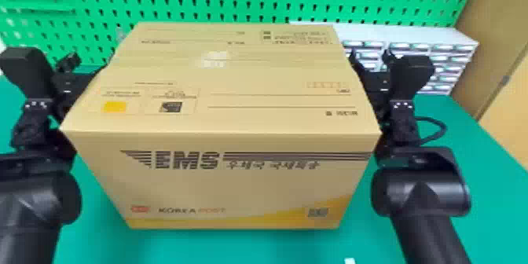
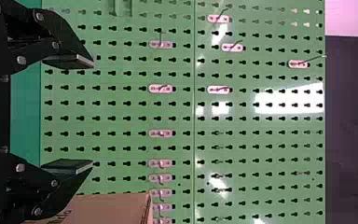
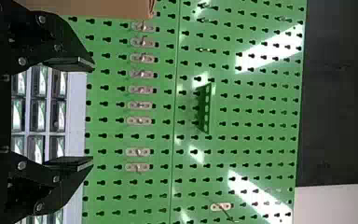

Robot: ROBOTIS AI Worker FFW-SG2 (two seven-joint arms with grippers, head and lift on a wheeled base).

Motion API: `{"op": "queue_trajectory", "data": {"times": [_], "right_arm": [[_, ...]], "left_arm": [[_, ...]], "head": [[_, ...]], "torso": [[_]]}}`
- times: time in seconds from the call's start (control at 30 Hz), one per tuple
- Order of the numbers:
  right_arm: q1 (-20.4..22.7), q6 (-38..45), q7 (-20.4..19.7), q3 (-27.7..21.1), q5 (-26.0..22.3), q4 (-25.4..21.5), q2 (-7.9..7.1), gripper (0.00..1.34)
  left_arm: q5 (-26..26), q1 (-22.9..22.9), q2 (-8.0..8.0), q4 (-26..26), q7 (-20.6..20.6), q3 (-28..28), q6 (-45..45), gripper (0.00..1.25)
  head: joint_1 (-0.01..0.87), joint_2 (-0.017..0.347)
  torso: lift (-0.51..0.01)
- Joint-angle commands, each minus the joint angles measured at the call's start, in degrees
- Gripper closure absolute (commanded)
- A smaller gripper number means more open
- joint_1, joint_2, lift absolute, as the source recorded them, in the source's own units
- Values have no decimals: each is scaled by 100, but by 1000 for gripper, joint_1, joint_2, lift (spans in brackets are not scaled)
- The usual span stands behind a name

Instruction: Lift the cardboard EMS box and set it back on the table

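From the head camera I look forward and down over the desk (image 1: 487, 165), with the box (image 1: 220, 180) close below, between the left tool (image 1: 72, 82) and the right tool (image 1: 373, 80). Each wrist camera sits right behind its tool's fingers and faces the pegboard (image 1: 235, 0) beyond, its view turned sideways. All three views share the pegboard and part of the box; the head and right wrist views share the drawer cabinet (image 1: 416, 35) beyond the right tool (image 3: 93, 113).

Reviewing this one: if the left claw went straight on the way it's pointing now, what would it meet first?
The left claw would probably meet the green pegboard first, or a hook on it; how far off is unclear. The box sits beside that line.
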Motion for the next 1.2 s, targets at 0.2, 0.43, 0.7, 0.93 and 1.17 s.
{"op": "queue_trajectory", "data": {"times": [0.2,0.43,0.7,0.93,1.17], "right_arm": [[8,0,-5,0,-1,0,1,536],[70,0,-5,-44,-36,0,1,538],[237,0,-5,-132,-45,0,-17,536],[439,-9,4,-88,-185,97,-140,538],[659,-9,4,-176,-212,141,-140,538]], "left_arm": [[0,11,0,0,-1,0,0,492],[9,46,0,-8,-1,9,0,492],[0,178,0,-8,-1,62,0,492],[0,336,0,-8,-1,132,0,492],[-18,486,0,44,-1,97,0,492]], "head": [[678,-15],[678,-15],[678,-15],[678,-15],[678,-15]], "torso": [[-96],[-96],[-96],[-96],[-96]]}}
